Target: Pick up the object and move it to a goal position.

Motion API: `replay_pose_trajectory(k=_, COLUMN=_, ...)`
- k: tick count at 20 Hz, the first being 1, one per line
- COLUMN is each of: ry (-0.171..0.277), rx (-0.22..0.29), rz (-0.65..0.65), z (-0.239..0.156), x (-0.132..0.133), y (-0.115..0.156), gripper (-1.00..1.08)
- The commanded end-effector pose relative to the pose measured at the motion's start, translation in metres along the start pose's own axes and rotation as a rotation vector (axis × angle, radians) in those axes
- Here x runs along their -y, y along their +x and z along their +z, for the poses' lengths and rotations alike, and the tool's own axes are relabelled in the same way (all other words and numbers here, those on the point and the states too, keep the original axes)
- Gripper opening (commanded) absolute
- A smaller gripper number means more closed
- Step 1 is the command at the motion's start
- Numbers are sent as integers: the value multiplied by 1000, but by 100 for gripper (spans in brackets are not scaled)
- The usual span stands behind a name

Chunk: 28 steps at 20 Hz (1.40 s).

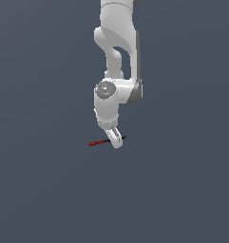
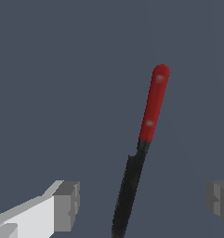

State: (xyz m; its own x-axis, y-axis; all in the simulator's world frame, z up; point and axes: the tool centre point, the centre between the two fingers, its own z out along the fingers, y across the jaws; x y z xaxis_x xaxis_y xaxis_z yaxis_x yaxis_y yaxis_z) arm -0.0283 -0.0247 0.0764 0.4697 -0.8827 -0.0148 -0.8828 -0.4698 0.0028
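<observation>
The object point(image 1: 97, 142) is a knife with a red handle and a black blade. It lies flat on the dark grey floor, with its red end toward the exterior view's left. My gripper point(image 1: 116, 139) is above the floor, over the black half. In the wrist view the knife point(image 2: 153, 104) runs between my two fingertips, red half farther out and black half nearer the palm. The gripper point(image 2: 143, 202) is open. One finger point(image 2: 66, 205) and the other finger point(image 2: 220, 201) stand wide apart on either side of the black half, with a gap on each side.
Only the plain dark grey floor point(image 1: 49, 190) surrounds the knife. The white arm point(image 1: 117, 57) rises straight above the gripper toward the top of the exterior view.
</observation>
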Motion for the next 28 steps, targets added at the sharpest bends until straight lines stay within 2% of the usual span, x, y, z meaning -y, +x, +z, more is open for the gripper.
replay_pose_trajectory(k=1, ry=1, rx=-3, rz=71, z=5, x=-2, y=1, gripper=100)
replay_pose_trajectory(k=12, ry=4, rx=-13, rz=252, z=17, x=-9, y=3, gripper=100)
replay_pose_trajectory(k=21, ry=4, rx=-14, rz=267, z=21, x=-10, y=3, gripper=100)
replay_pose_trajectory(k=28, ry=5, rx=-14, rz=271, z=50, x=-11, y=4, gripper=100)
